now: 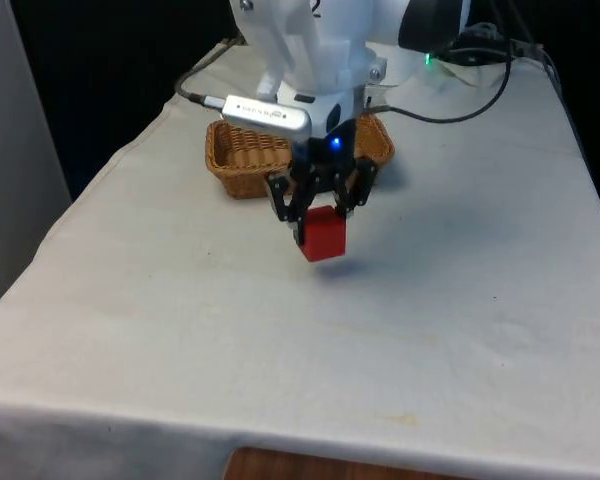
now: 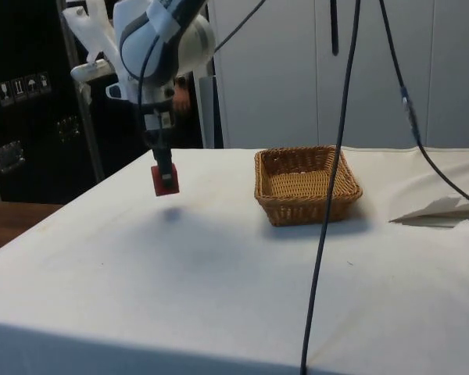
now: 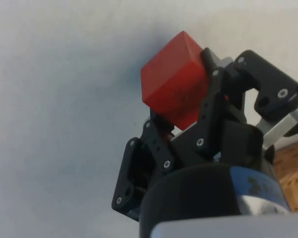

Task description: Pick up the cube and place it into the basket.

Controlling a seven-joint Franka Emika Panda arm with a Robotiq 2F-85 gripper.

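Note:
A red cube (image 1: 324, 236) hangs above the white cloth, clear of the table, with my black gripper (image 1: 318, 215) shut on it. From the side the cube (image 2: 166, 180) sits under the gripper (image 2: 164, 168), with its shadow on the cloth below. In the wrist view the cube (image 3: 176, 87) is pinched between the fingers (image 3: 211, 106), tilted. The wicker basket (image 1: 242, 160) stands behind the gripper, partly hidden by the arm; in the side view the basket (image 2: 306, 205) lies to the right of the cube, well apart, with nothing visible inside.
A black cable (image 2: 328, 187) hangs down in front of the basket in the side view. Another cable (image 1: 450, 115) runs over the cloth at the far end. A fold of cloth (image 2: 438, 209) lies to the basket's right.

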